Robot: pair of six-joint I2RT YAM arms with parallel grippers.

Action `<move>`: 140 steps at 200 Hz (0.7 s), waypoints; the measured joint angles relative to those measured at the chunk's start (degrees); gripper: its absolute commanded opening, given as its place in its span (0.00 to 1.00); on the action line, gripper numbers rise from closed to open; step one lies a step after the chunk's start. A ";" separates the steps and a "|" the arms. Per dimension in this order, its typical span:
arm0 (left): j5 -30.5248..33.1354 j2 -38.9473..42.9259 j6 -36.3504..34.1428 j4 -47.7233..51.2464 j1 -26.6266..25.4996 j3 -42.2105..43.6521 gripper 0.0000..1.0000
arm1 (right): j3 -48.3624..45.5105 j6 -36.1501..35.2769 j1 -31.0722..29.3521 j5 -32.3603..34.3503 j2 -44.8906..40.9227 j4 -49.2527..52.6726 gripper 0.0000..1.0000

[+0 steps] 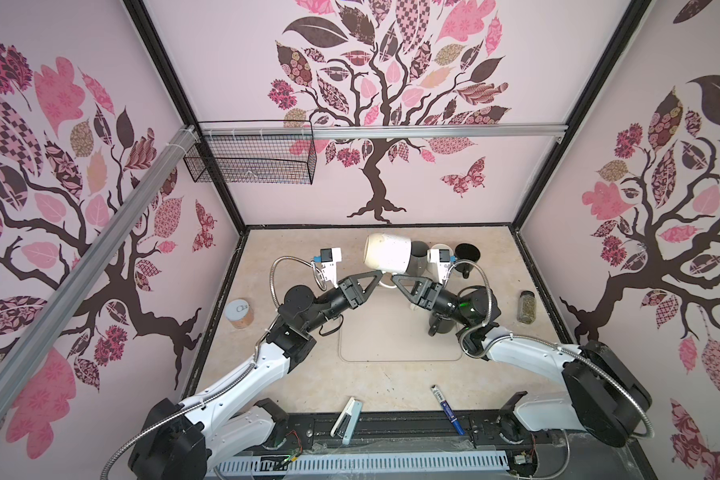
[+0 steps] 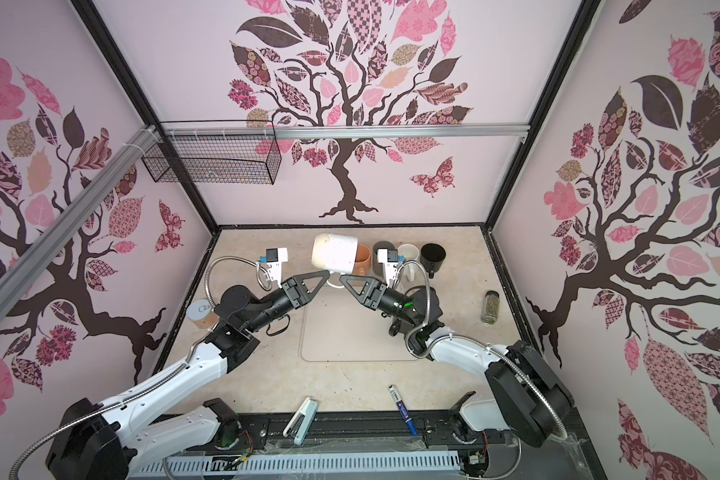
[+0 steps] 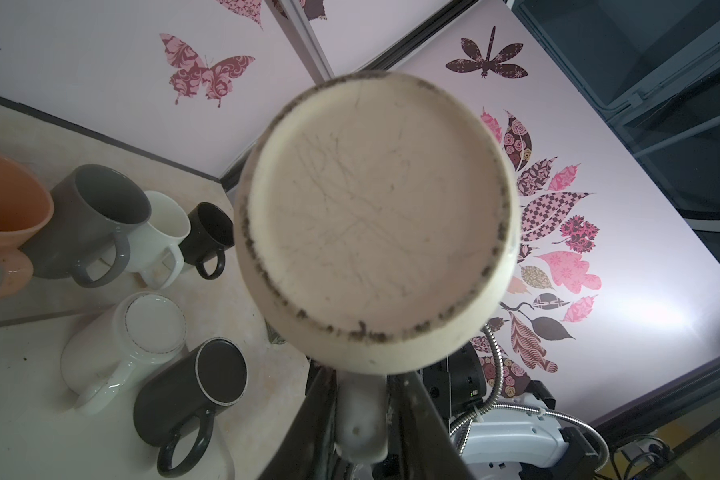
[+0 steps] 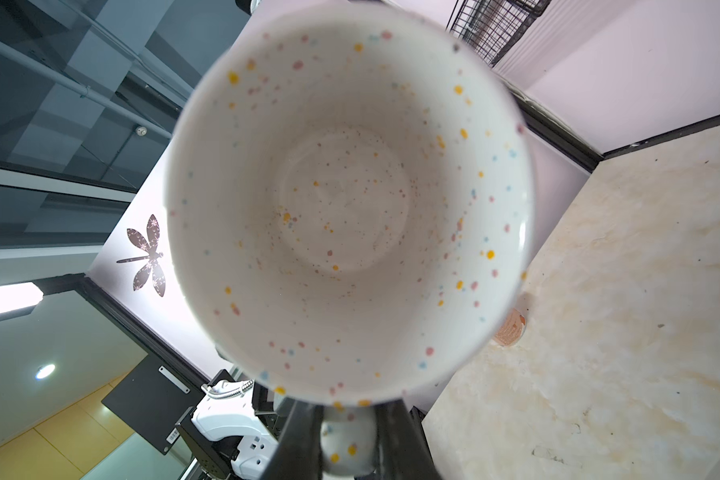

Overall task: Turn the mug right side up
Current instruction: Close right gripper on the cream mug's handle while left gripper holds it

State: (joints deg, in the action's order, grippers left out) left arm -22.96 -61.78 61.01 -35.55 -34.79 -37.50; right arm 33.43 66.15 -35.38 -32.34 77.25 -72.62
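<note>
At the front edge of the bench (image 1: 308, 374) lie a white stapler-like item (image 1: 347, 419) and a blue marker (image 1: 447, 409), well apart. Further in, a white-lidded jar (image 1: 239, 312) stands near the left wall and a spice jar (image 1: 527, 306) near the right wall, with a pale square mat (image 1: 400, 336) between them. Under the right arm two mugs stand mouth down, side by side: a white upturned mug (image 3: 125, 345) and a dark upturned mug (image 3: 192, 390).

Above the far edge of the mat the two arms meet almost tip to tip. The speckled cream mug (image 1: 387, 251) is in the air there, clear of the bench. It lies on its side, with its base to the left, its mouth to the right and its handle (image 3: 360, 419) pointing down toward the tips. The right tool (image 1: 395, 277) is pressed together on the handle, pinching it. The left tool (image 1: 378, 275) has a finger on either side of the same handle; I cannot tell whether they press it or stand just off it.

Behind the mug, four upright mugs stand in a row along the back wall: an orange mug (image 3: 5, 224), a grey mug (image 3: 96, 216), a white mug (image 3: 165, 232) and a black mug (image 3: 208, 232). Higher on that wall, toward the left corner, hangs a wire basket (image 1: 250, 162)
</note>
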 measured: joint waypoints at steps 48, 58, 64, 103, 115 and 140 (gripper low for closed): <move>-0.79 -2.60 0.70 -2.36 0.33 0.00 0.33 | 0.00 -0.61 0.66 -0.09 0.00 2.16 0.00; -0.90 -2.78 0.70 -2.56 0.33 0.00 0.33 | 0.00 -0.61 0.70 -0.11 0.00 2.21 0.00; -0.96 -2.80 0.74 -2.60 0.37 0.00 0.32 | 0.00 -0.61 0.70 -0.11 0.00 2.23 0.00; -1.70 -3.34 0.83 -3.04 0.44 0.00 0.28 | 0.00 -0.59 0.70 -0.13 0.00 2.25 0.00; -1.81 -3.56 0.94 -3.15 0.44 0.00 0.28 | 0.00 -0.59 0.74 -0.20 0.00 2.27 0.00; -2.08 -3.78 1.14 -3.21 0.44 0.00 0.24 | 0.07 -0.59 0.85 -0.46 0.00 2.27 0.00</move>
State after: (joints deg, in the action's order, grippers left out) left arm -25.04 -65.56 62.15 -38.76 -34.35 -37.50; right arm 33.50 65.56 -34.52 -32.80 77.25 -70.35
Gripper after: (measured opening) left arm 0.247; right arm 0.193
